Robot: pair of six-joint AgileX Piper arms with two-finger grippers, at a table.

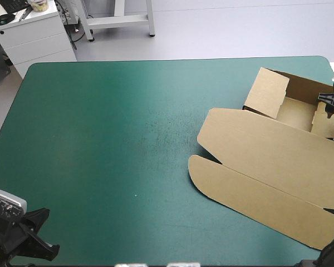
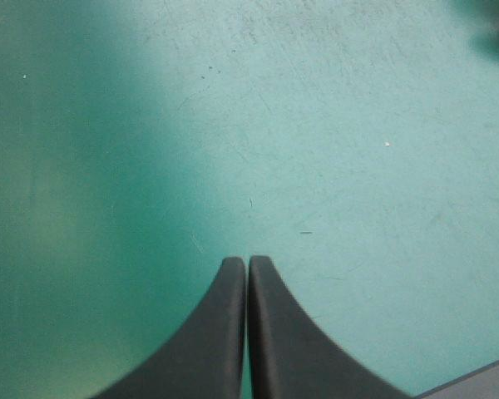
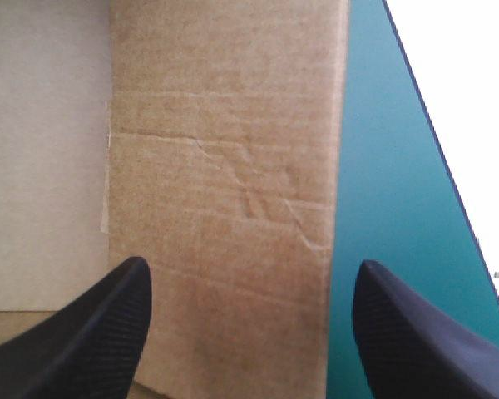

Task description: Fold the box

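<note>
The box [image 1: 278, 142] lies at the table's right side, its walls partly raised at the far end and its lid [image 1: 250, 189] flat toward the near edge. One wall [image 3: 224, 166] stands ahead of our right gripper [image 3: 251, 270], whose fingers are spread wide. We judge we should straddle its edge squarely and bend along the score. The board is matte, fibrous and creased, and the lid's corners are rounded. Our left gripper [image 2: 248, 264], fingers pressed together, hovers over the bare teal-green cover [image 2: 333, 125], well apart.

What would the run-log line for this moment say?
box: walls partly raised, lid flat, right side of teal-green cover | left gripper: fingers shut over bare cover | right gripper: fingers open at a box wall
</note>
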